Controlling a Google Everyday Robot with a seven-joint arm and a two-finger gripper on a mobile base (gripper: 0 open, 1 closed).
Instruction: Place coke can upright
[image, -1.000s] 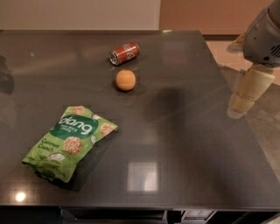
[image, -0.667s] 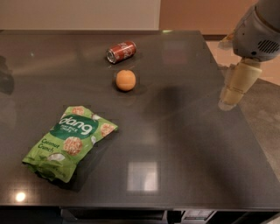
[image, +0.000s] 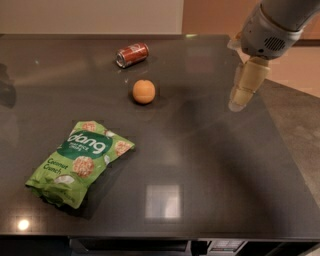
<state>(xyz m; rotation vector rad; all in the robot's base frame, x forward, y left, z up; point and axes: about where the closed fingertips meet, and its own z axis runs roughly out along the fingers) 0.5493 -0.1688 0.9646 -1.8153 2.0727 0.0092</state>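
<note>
The red coke can (image: 132, 54) lies on its side near the far edge of the dark table (image: 200, 165), its silver end toward the front left. My gripper (image: 239, 104) hangs from the grey arm at the upper right, above the table's right part, well to the right of the can and empty. Its cream fingers (image: 248, 82) point down.
An orange ball (image: 144, 91) sits just in front of the can. A green snack bag (image: 80, 161) lies at the front left. The table's right edge runs diagonally close behind the gripper, with tan floor beyond it.
The arm and gripper have moved left and inward over the table, toward the can's side. The can has shifted slightly left and farther back; the ball and bag have not moved.
</note>
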